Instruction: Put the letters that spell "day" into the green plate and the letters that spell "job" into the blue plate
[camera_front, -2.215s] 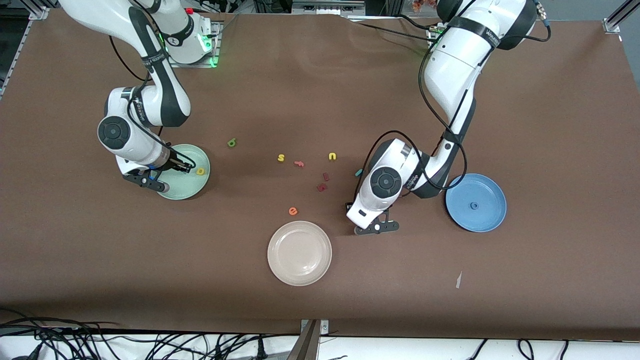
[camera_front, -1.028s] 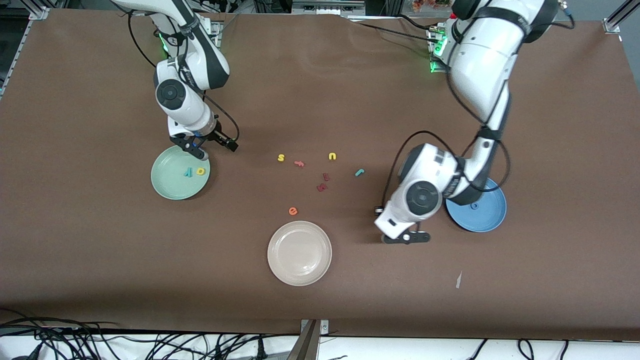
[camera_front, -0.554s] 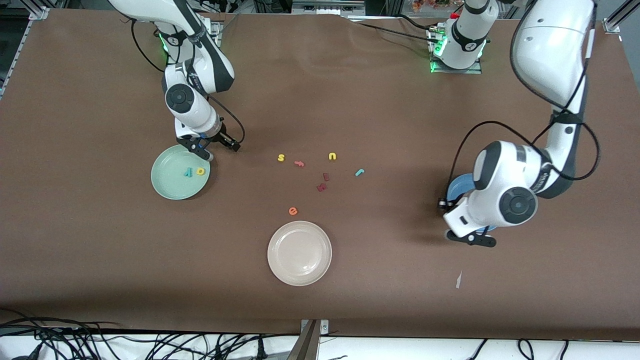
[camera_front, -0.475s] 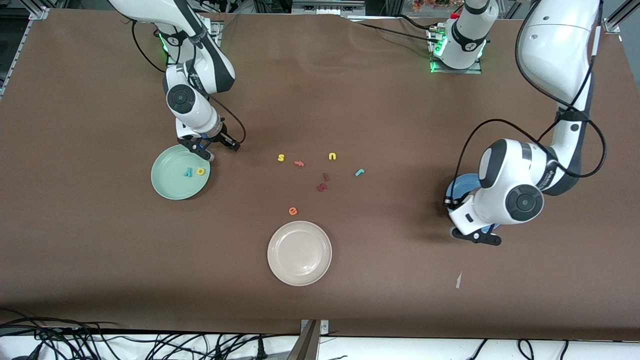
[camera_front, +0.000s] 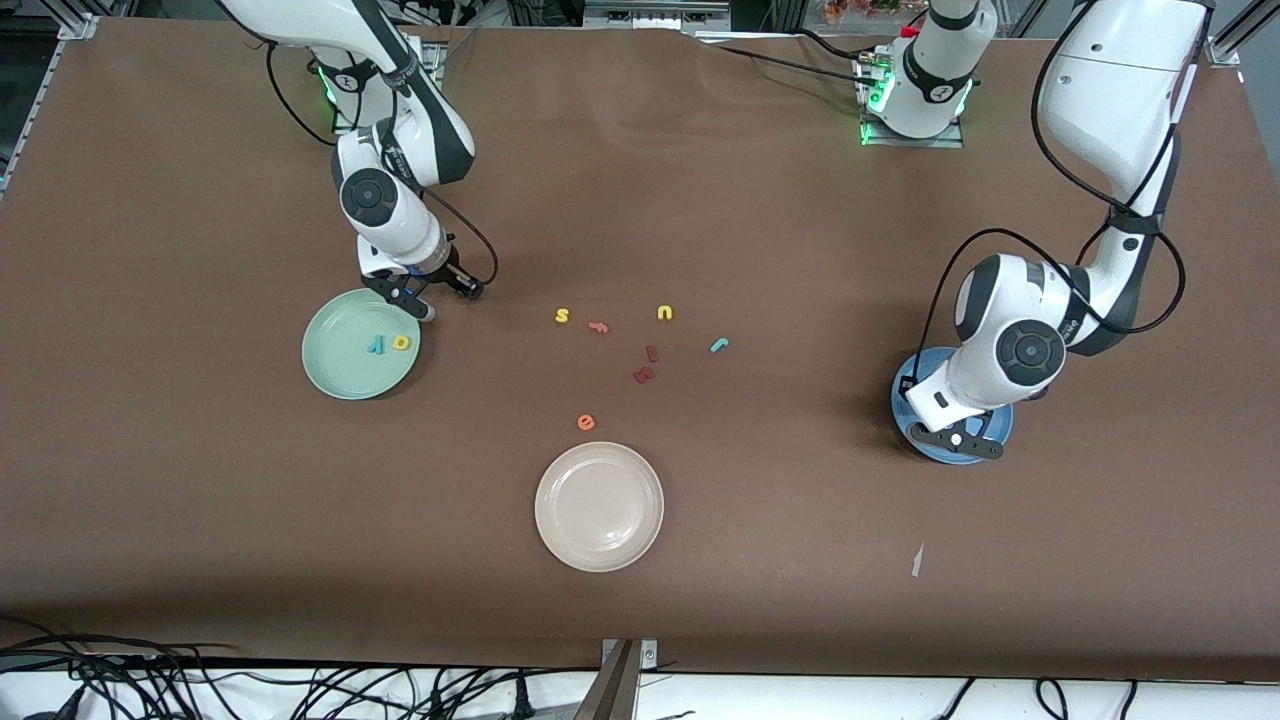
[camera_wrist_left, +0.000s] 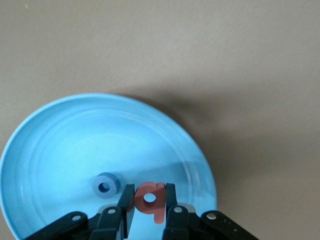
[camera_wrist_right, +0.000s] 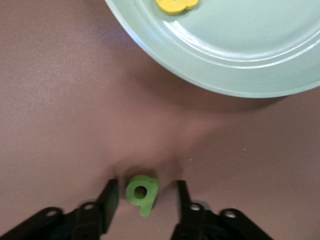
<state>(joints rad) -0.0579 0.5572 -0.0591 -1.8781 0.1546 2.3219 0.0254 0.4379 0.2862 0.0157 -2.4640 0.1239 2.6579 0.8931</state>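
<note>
Your left gripper (camera_wrist_left: 146, 212) pinched the b (camera_wrist_left: 150, 199) over the blue plate (camera_wrist_left: 55, 140), beside the o (camera_wrist_left: 106, 186). Your right gripper (camera_wrist_right: 144, 205) stood open around the d (camera_wrist_right: 141, 192), stem toward the wrist, near the green plate's (camera_wrist_right: 240, 70) rim.

Bare brown table (camera_front: 800, 230) lies open between the two arms, broken only by a scatter of small letters (camera_front: 645, 345) mid-table. The cream plate (camera_front: 599, 506) sits nearer the front camera, while the right gripper (camera_front: 424, 298) crowds the green plate (camera_front: 345, 375) rim and the left gripper (camera_front: 955, 437) hangs over the blue plate (camera_front: 915, 440).

Pink b (camera_wrist_left: 150, 199) between jaws over blue plate (camera_wrist_left: 60, 145)
</note>
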